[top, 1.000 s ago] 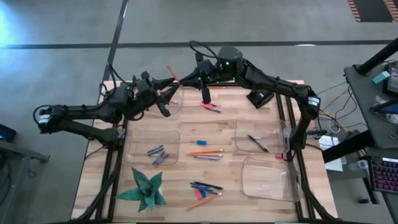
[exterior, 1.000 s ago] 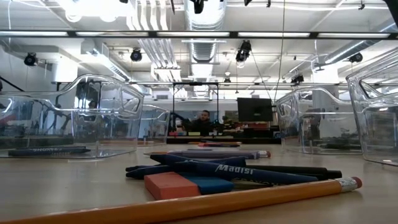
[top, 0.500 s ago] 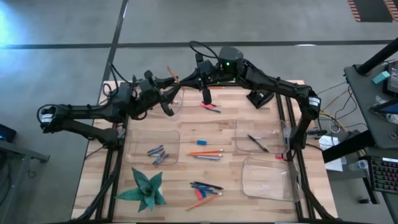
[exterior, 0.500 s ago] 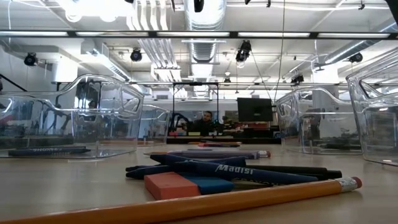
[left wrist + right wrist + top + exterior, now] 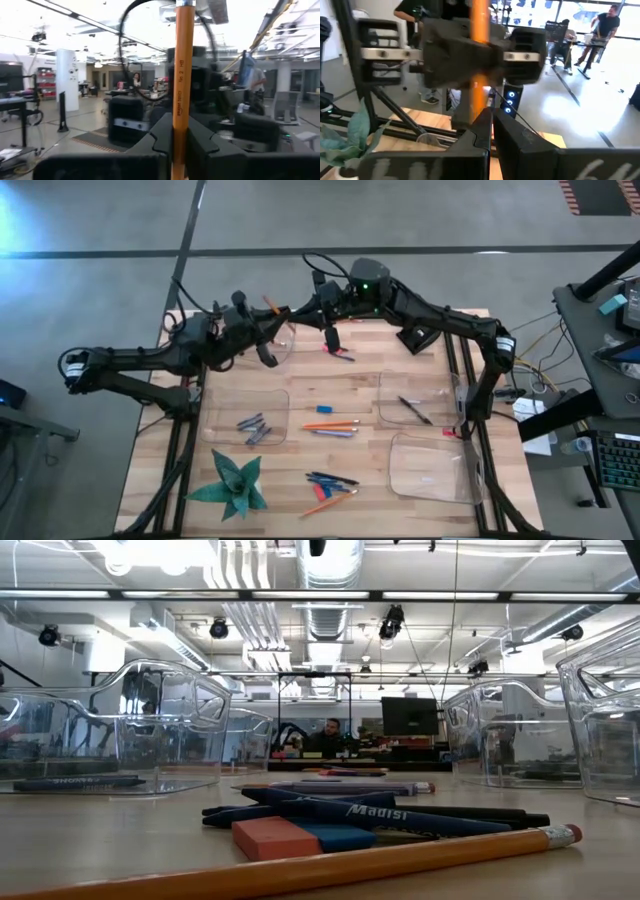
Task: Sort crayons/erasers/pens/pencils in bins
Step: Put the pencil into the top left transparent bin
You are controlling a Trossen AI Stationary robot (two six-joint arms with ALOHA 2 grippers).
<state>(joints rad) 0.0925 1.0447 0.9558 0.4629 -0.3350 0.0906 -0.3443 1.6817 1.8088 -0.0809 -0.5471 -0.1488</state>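
Observation:
An orange pencil [image 5: 269, 305] is held in the air above the far-left bin [image 5: 283, 346], with my left gripper [image 5: 272, 320] and my right gripper [image 5: 297, 311] both shut on it. A second bin [image 5: 245, 415] holds several blue-grey crayons [image 5: 252, 427]. A third bin [image 5: 415, 400] holds a dark pen [image 5: 415, 410]. The near-right bin [image 5: 430, 470] stands apart. Loose on the table lie two pencils [image 5: 330, 426], a blue eraser [image 5: 325, 409] and a heap of pens and erasers [image 5: 330, 480]. My left gripper pinches the pencil's shaft [image 5: 179, 131] between its two fingers, which lie across it. The pencil runs straight on past the fingers and is clear of the table. My right gripper has the same pencil's shaft [image 5: 481, 100] between its shut fingers, close beside my left gripper's hold. Which end it has is hidden by my left gripper's body [image 5: 470, 52].
A green potted plant [image 5: 235, 485] sits at the near left. A pink and dark item [image 5: 338, 352] lies at the far middle. One more pencil [image 5: 322, 505] lies by the near edge. Both arms cross over the table's far edge.
My left gripper has moved a little toward the far edge, up to the pencil in my right gripper, and has taken hold of it. The pencil's visible end has shifted slightly toward the table's left. My right gripper has stayed shut on the pencil.

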